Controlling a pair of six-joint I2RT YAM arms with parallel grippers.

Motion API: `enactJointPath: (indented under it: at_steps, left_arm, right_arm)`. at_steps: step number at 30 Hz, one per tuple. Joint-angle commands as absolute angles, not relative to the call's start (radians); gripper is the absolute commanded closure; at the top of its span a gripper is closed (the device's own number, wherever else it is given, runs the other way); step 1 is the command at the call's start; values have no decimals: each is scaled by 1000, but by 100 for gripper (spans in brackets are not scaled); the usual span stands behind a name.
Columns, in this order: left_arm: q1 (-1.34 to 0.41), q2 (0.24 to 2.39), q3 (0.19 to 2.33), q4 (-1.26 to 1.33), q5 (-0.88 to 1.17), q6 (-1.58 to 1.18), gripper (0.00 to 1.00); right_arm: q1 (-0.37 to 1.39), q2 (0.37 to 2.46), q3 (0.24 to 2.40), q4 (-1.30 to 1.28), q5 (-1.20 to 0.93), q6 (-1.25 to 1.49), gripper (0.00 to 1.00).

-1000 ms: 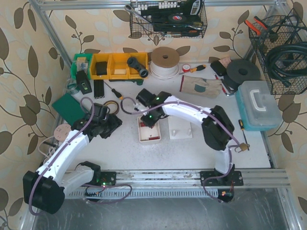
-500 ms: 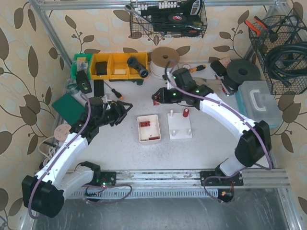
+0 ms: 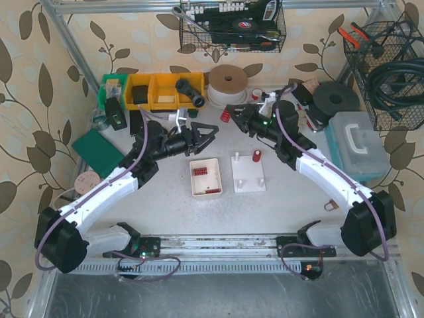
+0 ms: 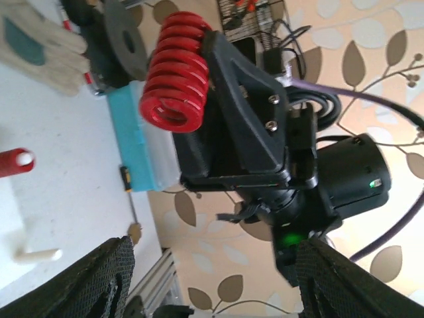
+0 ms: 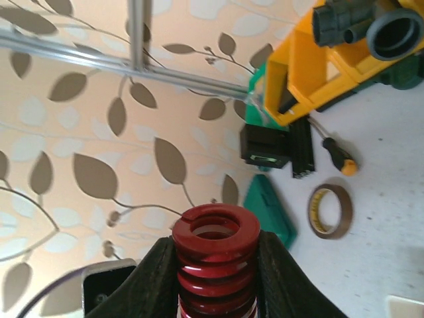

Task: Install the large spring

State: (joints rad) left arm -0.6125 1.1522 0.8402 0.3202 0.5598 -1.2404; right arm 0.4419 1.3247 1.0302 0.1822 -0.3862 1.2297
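The large red spring (image 3: 226,117) is held in the air by my right gripper (image 3: 231,114), above the table's back middle. In the right wrist view the spring (image 5: 215,255) sits upright between the two black fingers (image 5: 149,278). My left gripper (image 3: 211,130) is open and empty, pointing right, just left of and below the spring. In the left wrist view the spring (image 4: 175,73) shows in the right gripper's jaws, and my left gripper (image 4: 218,285) stands wide apart below. The white peg plate (image 3: 248,175) carries a small red spring (image 3: 256,156) on one peg.
A white tray (image 3: 205,187) with several small red springs lies left of the plate. Yellow bins (image 3: 159,89), a tape roll (image 3: 227,83), gloves (image 3: 278,119) and a blue case (image 3: 358,146) line the back and right. A tape ring (image 5: 329,211) lies on the table.
My right arm has left the tray and lifted the large spring up and back. My left arm has swung right, its open gripper now close to the spring.
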Motion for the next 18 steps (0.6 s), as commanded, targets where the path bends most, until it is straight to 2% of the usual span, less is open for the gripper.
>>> enactJointPath:
  at_steps: [1, 6, 18]
  left_arm:
    - [-631, 1193, 928, 442, 516, -1235, 29]
    - [-673, 1284, 1025, 464, 529, -1220, 30]
    - [-688, 1346, 1067, 465, 472, -1186, 30]
  right_arm:
    - [439, 1270, 992, 407, -316, 1441, 100]
    - [439, 1242, 939, 480, -270, 1543, 100]
    - [439, 1210, 915, 508, -255, 1604, 100]
